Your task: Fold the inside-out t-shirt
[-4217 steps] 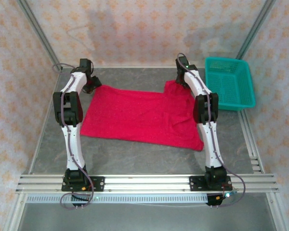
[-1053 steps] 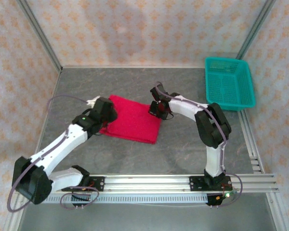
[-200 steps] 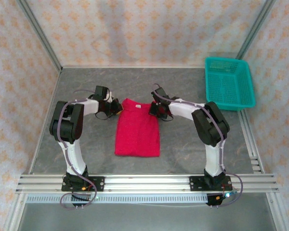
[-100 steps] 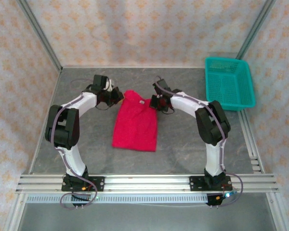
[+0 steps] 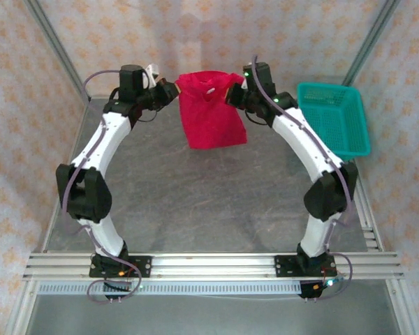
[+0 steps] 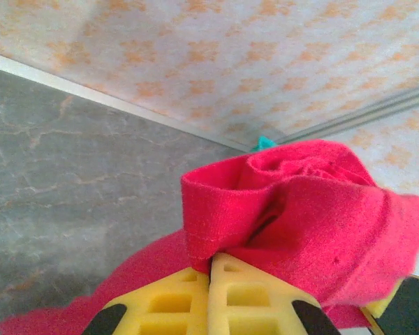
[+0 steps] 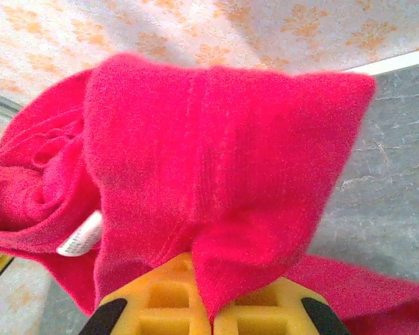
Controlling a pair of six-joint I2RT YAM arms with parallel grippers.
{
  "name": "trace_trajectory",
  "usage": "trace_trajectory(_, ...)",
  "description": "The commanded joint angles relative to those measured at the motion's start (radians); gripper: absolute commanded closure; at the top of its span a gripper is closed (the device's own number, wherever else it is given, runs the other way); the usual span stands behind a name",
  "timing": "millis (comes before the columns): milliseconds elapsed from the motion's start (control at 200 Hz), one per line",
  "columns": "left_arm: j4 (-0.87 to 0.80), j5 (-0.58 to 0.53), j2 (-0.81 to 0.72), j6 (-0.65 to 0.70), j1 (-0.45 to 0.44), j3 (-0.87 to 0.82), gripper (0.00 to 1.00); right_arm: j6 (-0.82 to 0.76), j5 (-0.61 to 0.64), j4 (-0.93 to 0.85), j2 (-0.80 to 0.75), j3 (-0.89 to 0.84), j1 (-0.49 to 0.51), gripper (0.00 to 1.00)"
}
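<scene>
The inside-out t-shirt (image 5: 211,110), bright red and folded into a compact rectangle, hangs in the air above the far part of the table, held by its two top corners. My left gripper (image 5: 173,89) is shut on the shirt's left top corner; its yellow fingers (image 6: 167,300) pinch a red fold (image 6: 216,216). My right gripper (image 5: 230,93) is shut on the right top corner, with red cloth (image 7: 216,160) draped over its yellow fingers (image 7: 265,307). A small white neck label (image 7: 80,239) shows near the top edge (image 5: 211,90).
A teal plastic basket (image 5: 333,118) stands at the far right of the grey table (image 5: 195,209). Patterned walls close in the back and sides. An aluminium rail (image 5: 209,265) runs along the near edge, carrying both arm bases.
Both grippers have risen and moved toward the back wall, lifting the shirt off the table. It lay flat a second ago and now hangs free between them.
</scene>
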Motion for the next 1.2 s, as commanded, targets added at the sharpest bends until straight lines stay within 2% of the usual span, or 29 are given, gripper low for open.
trace_trajectory(0,0.129,0.043,-0.135,-0.012,-0.035,-0.179,1.00,0.004,-0.058,0.061,-0.116,-0.222,0.032,1.00)
trace_trajectory(120,0.230,0.015,-0.262,0.015,-0.117,-0.462,1.00,0.053,-0.067,0.213,-0.251,-0.578,0.092,1.00)
trace_trajectory(265,0.323,-0.075,-0.402,0.031,-0.237,-0.808,1.00,0.180,-0.058,0.412,-0.394,-0.997,0.201,1.00)
trace_trajectory(355,0.385,-0.127,-0.502,-0.014,-0.272,-0.985,1.00,0.250,-0.005,0.472,-0.494,-1.155,0.270,1.00)
trace_trajectory(465,0.352,-0.204,-0.643,-0.033,-0.280,-1.106,1.00,0.306,0.046,0.480,-0.595,-1.262,0.292,1.00)
trace_trajectory(530,0.299,-0.253,-0.721,-0.029,-0.280,-1.136,1.00,0.302,0.073,0.462,-0.659,-1.281,0.293,1.00)
trace_trajectory(656,0.230,-0.315,-0.788,-0.018,-0.280,-1.154,1.00,0.253,0.105,0.392,-0.660,-1.230,0.293,1.00)
trace_trajectory(906,0.218,-0.317,-0.736,-0.030,-0.280,-1.105,1.00,0.209,0.115,0.359,-0.571,-1.124,0.292,1.00)
trace_trajectory(1191,0.194,-0.311,-0.719,-0.052,-0.279,-1.033,1.00,0.207,0.160,0.322,-0.536,-1.050,0.281,1.00)
